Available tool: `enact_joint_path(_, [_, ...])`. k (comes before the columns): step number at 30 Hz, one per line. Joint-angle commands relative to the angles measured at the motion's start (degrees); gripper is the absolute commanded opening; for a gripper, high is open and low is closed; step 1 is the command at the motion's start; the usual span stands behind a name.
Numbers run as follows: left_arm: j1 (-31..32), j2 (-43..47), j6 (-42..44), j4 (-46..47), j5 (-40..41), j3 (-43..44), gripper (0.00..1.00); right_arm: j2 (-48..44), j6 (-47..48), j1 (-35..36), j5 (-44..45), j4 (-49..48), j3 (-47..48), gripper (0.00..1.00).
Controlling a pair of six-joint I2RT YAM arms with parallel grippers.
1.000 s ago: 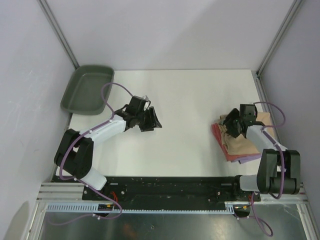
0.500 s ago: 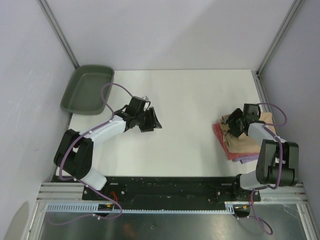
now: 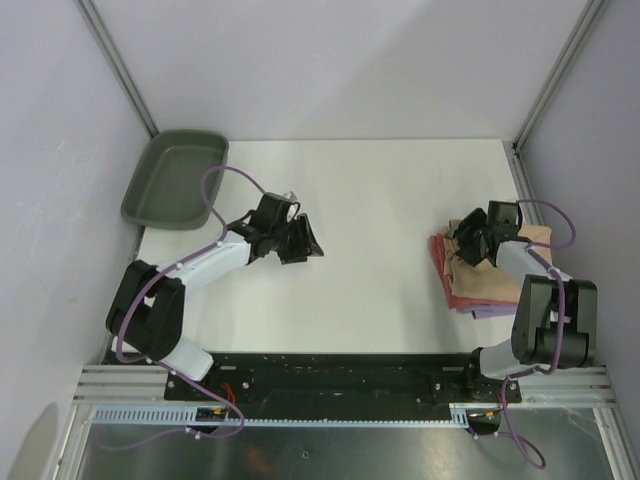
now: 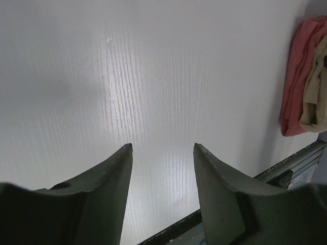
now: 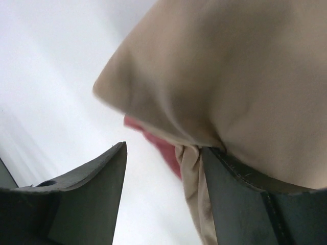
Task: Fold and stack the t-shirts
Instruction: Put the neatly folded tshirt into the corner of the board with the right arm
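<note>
T-shirts (image 3: 480, 285), three in one pile, left tool (image 4: 162, 146), right tool (image 5: 163, 147), one tray (image 3: 172, 182)

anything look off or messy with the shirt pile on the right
Slightly. The tan shirt on top lies rumpled, not flat; the coral-red shirt juts out past it on the left, and the lavender shirt peeks out at the near edge. Edges don't line up. Nothing looks damaged.

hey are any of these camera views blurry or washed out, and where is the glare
Right wrist view: the tan shirt is so close it looks soft and out of focus, the table washed out. Left wrist view: sharp, a pale glare streak on the table ahead of the left tool. Top view: evenly lit and crisp.
</note>
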State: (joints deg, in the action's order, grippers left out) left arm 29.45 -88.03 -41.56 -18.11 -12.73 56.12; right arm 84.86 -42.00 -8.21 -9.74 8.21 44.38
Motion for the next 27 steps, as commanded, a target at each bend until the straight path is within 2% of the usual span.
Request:
enact_joint_path(1, [-0.09,3.29,0.84,1.28,-0.39,-0.08,0.56,-7.68,0.57,4.40,1.98,6.55,1.79,0.66])
enact_joint_path(6, [-0.07,5.67,3.47,1.19,0.71,-1.05,0.60,-15.24,1.55,15.48,6.53,12.41,4.85,0.69])
enact_joint_path(10, [-0.03,10.33,6.80,1.15,1.39,-2.56,0.79,-18.80,1.98,22.66,7.61,13.24,7.39,0.75])
enact_joint_path(12, [-0.02,13.50,8.41,1.17,1.64,-3.55,0.93,-19.59,2.86,25.60,8.06,13.85,9.56,0.77])
enact_joint_path(13, [-0.01,16.49,9.61,1.11,2.26,-4.70,0.96,-19.92,4.02,28.11,9.78,15.08,11.86,0.79])
enact_joint_path(16, [-0.08,23.03,11.24,0.39,4.37,-7.22,0.99,-20.99,5.48,31.94,11.06,15.37,14.30,0.86])
enact_joint_path(19, [-0.05,27.22,11.74,-1.01,7.25,-8.93,0.99,-21.61,5.13,33.23,10.61,14.56,14.63,0.89])
enact_joint_path(27, [-0.18,31.15,12.72,-2.51,11.29,-9.61,0.99,-21.86,4.81,34.30,12.95,14.17,14.68,0.91])
